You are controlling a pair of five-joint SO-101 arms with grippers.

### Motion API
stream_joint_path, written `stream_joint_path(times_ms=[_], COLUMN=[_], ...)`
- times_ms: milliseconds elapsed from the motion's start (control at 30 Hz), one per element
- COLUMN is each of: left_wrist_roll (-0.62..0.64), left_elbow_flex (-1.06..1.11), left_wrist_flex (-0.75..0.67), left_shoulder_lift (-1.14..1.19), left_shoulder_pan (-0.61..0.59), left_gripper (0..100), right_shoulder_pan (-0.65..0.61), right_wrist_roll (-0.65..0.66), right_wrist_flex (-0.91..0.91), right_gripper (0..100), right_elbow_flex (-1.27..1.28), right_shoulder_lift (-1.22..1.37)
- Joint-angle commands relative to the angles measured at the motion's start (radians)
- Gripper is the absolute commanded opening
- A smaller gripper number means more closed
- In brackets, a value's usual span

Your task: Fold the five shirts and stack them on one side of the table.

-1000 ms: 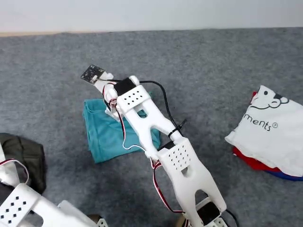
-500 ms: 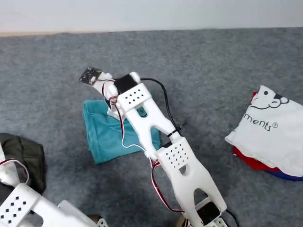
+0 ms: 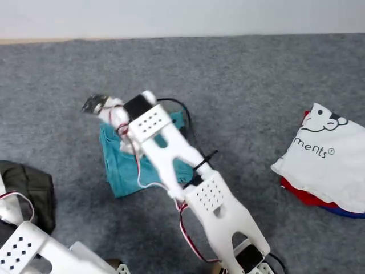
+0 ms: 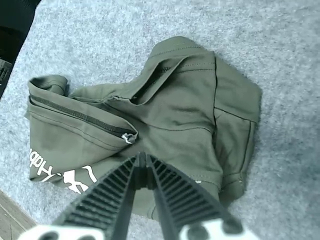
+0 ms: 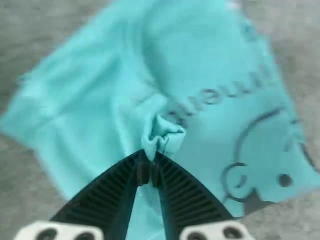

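A teal shirt lies folded left of the table's centre. My right gripper is shut on a small pinched fold of the teal shirt, whose printed side faces up. The right arm stretches over this shirt from the front edge. An olive shirt lies loosely folded at the left edge, also seen as an olive shirt in the high view. Just above it my left gripper is shut with nothing between its fingers.
At the right edge a white printed shirt tops a pile, with a red shirt and a blue one under it. Grey carpet covers the table. The left arm's base is at the front left.
The right arm's wrist has swung to the left over the teal shirt. The left arm and the pile at the right have not moved.
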Motion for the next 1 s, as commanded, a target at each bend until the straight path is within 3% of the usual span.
stream_joint_path(times_ms=[0, 333, 567, 833, 967], left_wrist_roll=[0.003, 0.003, 0.003, 0.003, 0.003], left_elbow_flex=[-0.012, -0.008, -0.007, -0.007, -0.005], left_wrist_flex=[-0.029, -0.029, -0.029, -0.029, -0.029], left_shoulder_lift=[-0.011, -0.011, -0.011, -0.011, -0.011], left_shoulder_pan=[0.003, 0.003, 0.003, 0.003, 0.003], left_gripper=[1, 1, 1, 1, 1], right_shoulder_pan=[-0.073, -0.231, -0.265, -0.206, -0.145], right_wrist_roll=[-0.021, -0.06, -0.104, -0.215, -0.213], right_wrist_flex=[0.044, 0.041, 0.041, 0.042, 0.042], right_gripper=[1.0, 1.0, 1.7, 28.1, 29.2], right_elbow_flex=[0.087, 0.178, 0.186, 0.184, 0.184], right_shoulder_lift=[-0.153, -0.2, -0.143, -0.208, -0.288])
